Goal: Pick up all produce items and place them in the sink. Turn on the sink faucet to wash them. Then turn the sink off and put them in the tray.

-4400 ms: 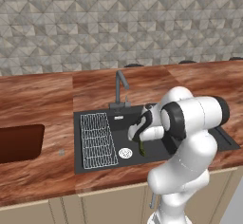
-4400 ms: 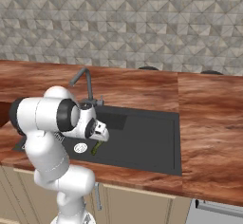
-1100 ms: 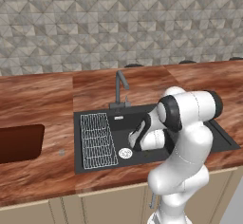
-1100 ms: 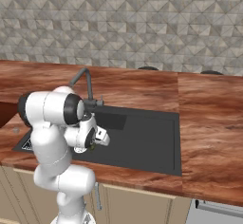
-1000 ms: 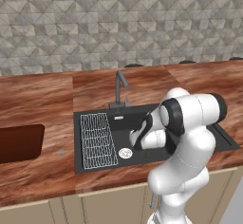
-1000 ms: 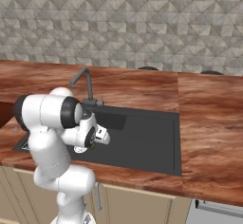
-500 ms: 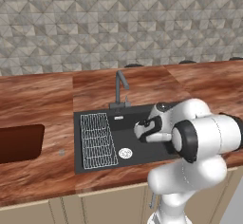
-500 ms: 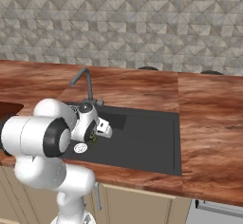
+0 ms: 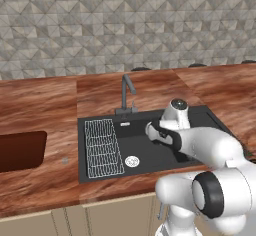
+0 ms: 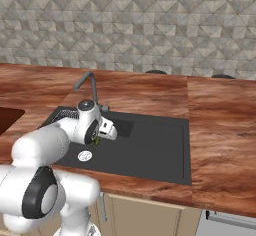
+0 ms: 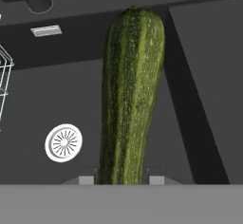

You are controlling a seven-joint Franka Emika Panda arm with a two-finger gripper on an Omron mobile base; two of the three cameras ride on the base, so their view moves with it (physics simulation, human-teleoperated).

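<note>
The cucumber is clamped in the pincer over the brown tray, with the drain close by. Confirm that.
Wrong place. The cucumber is clamped in the pincer over the black sink, not the brown tray; the hand view shows the drain close by.

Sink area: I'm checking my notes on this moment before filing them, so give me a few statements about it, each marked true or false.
1. The tool is shut on the cucumber. True.
2. The cucumber lies in the tray. False: it is held over the sink.
3. The wire rack sits at the sink's left end in the left base view. True.
4. Water runs from the faucet. False: no stream is visible.
5. The drain is covered by the cucumber. False: it shows bare beside it.
</note>
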